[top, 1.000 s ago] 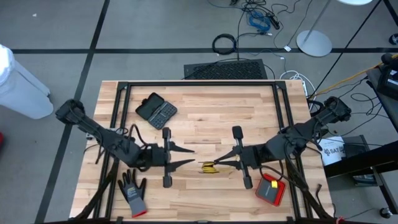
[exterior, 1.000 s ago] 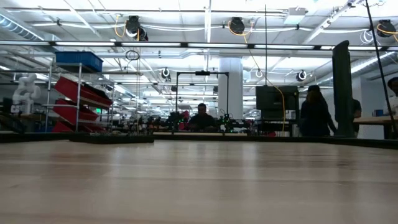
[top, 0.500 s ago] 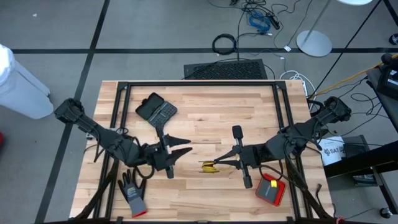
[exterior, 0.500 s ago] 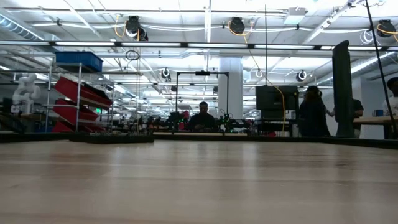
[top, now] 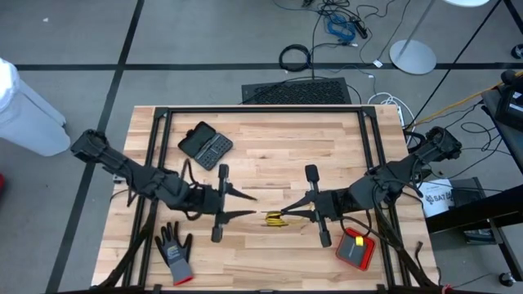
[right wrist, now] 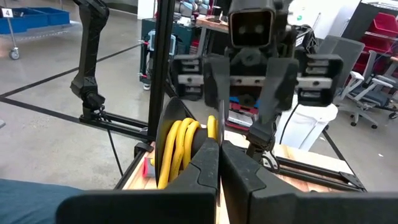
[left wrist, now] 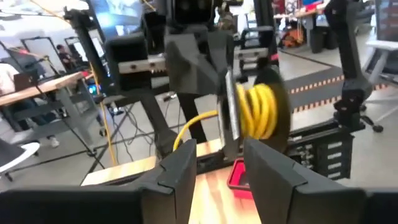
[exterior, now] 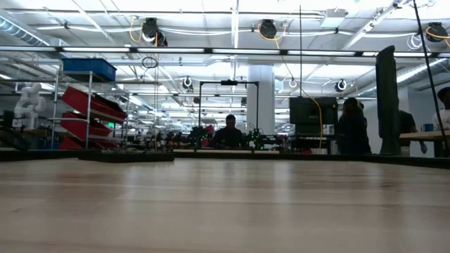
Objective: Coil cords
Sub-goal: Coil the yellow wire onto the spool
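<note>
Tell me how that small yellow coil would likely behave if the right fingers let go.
The yellow cord is wound in several loops on a reel pinched by the right gripper, so it would probably drop still mostly wound. The reel looks stiff, with round sides, and should fall onto the table and could roll.

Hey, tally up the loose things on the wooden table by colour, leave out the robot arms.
Yellow: 1, the coiled cord, held by the shut right pincer
Black: 1, the case
Grey and black: 1, the glove
Red: 1, the box
Total: 4
</note>
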Robot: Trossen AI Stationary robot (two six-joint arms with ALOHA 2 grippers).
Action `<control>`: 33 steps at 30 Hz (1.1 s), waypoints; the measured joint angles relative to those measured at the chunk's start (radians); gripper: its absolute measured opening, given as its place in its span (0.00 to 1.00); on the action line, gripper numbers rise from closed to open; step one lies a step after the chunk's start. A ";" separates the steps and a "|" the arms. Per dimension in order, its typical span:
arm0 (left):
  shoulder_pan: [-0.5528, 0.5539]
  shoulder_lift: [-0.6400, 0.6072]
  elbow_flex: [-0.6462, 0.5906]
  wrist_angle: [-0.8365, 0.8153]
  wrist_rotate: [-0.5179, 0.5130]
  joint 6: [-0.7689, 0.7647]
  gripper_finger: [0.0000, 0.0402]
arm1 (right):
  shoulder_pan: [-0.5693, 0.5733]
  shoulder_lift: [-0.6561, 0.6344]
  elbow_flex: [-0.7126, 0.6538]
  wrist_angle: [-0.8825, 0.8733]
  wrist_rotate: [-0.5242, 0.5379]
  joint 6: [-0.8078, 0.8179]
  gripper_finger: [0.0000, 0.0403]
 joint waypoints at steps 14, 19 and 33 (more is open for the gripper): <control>0.023 0.007 -0.001 0.009 0.060 -0.051 0.37 | -0.001 0.000 0.000 -0.001 0.000 0.000 0.00; 0.028 0.006 0.000 0.018 0.063 -0.052 0.37 | -0.006 0.000 0.000 -0.001 0.000 0.001 0.00; 0.050 0.035 -0.001 0.040 0.074 -0.053 0.37 | -0.019 0.002 0.000 -0.008 -0.003 0.007 0.00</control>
